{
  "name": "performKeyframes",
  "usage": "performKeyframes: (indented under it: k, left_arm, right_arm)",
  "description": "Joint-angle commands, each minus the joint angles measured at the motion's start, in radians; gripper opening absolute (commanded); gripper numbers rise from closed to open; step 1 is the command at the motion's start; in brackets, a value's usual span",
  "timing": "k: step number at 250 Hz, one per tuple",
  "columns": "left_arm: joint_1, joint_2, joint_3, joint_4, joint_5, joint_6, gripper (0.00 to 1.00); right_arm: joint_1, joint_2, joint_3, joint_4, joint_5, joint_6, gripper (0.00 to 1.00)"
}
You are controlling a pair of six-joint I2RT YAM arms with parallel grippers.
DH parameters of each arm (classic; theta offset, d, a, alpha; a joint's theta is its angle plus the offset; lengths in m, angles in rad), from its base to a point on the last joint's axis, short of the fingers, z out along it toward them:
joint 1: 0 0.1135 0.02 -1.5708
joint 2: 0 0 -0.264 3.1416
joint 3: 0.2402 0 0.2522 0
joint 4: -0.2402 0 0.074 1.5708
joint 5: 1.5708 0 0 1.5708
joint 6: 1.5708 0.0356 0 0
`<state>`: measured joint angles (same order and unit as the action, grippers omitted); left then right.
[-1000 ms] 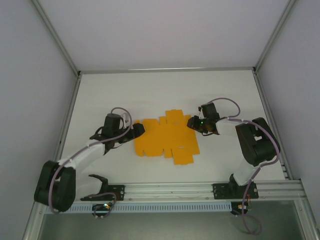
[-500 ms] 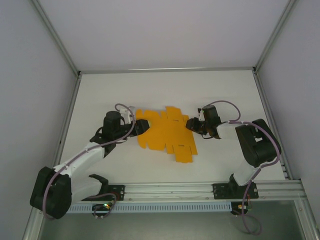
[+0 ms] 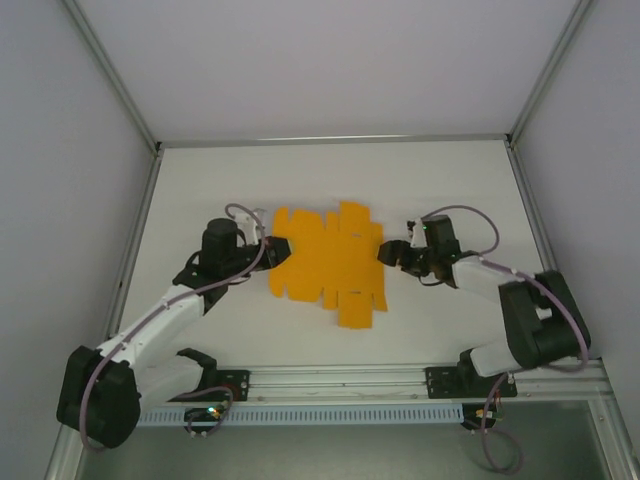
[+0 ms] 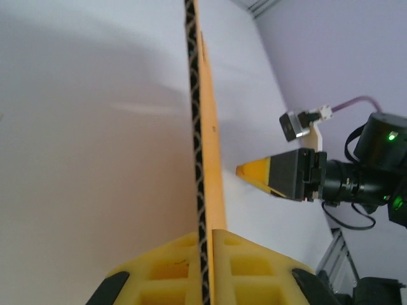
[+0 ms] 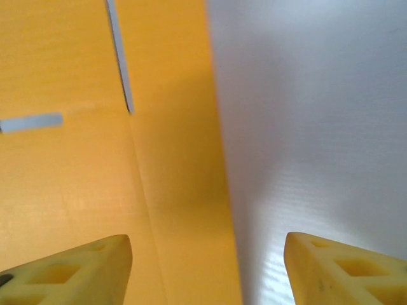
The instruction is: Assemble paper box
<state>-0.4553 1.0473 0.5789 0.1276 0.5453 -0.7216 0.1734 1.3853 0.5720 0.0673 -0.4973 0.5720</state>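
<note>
The paper box (image 3: 325, 262) is a flat orange die-cut sheet with several flaps, its left edge held up above the middle of the white table (image 3: 330, 180). My left gripper (image 3: 268, 250) is shut on the sheet's left edge. In the left wrist view the paper box (image 4: 208, 159) runs edge-on out of the closed left gripper (image 4: 213, 232). My right gripper (image 3: 388, 252) stands open at the sheet's right edge. In the right wrist view the paper box (image 5: 95, 159) lies under the open right gripper (image 5: 206, 254), its edge running between the two yellow fingers (image 5: 82, 267) with nothing clamped.
An aluminium rail (image 3: 340, 380) runs along the near edge by the arm bases. Pale walls with metal posts (image 3: 125, 90) enclose the table on three sides. Bare white table (image 3: 330, 180) lies behind the sheet.
The left gripper has closed on the sheet's left edge. The right gripper has opened and drawn back to the right. The sheet has shifted slightly away from the arm bases.
</note>
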Motion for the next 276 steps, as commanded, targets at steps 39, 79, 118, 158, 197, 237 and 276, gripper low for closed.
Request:
performKeyframes:
  k: [39, 79, 118, 158, 197, 237, 276]
  left_arm:
    - [0.079, -0.045, 0.083, 0.351, 0.286, -0.125, 0.00]
    - [0.081, -0.061, 0.118, 0.556, 0.384, -0.278, 0.00]
    - [0.081, -0.104, 0.124, 0.528, 0.385, -0.267, 0.00]
    - [0.082, -0.130, 0.105, 0.444, 0.337, -0.199, 0.00]
    - [0.084, -0.129, 0.099, 0.360, 0.272, -0.140, 0.00]
    - [0.082, -0.126, 0.111, 0.255, 0.202, -0.060, 0.00]
    - [0.044, -0.129, 0.130, 0.068, 0.060, 0.073, 0.00]
  right_arm:
    - [-0.205, -0.345, 0.000, -0.042, -0.410, -0.081, 0.89]
    - [-0.232, -0.416, 0.050, -0.034, -0.486, -0.062, 0.90]
    - [-0.262, -0.381, 0.079, 0.117, -0.595, 0.022, 0.82]
    - [-0.253, -0.342, 0.055, 0.420, -0.716, 0.222, 0.53]
    - [-0.207, -0.373, 0.083, 0.309, -0.716, 0.162, 0.37]
    - [-0.149, -0.447, 0.178, -0.118, -0.499, -0.078, 0.06]
    - [-0.022, -0.445, 0.314, -0.477, -0.077, -0.216, 0.05]
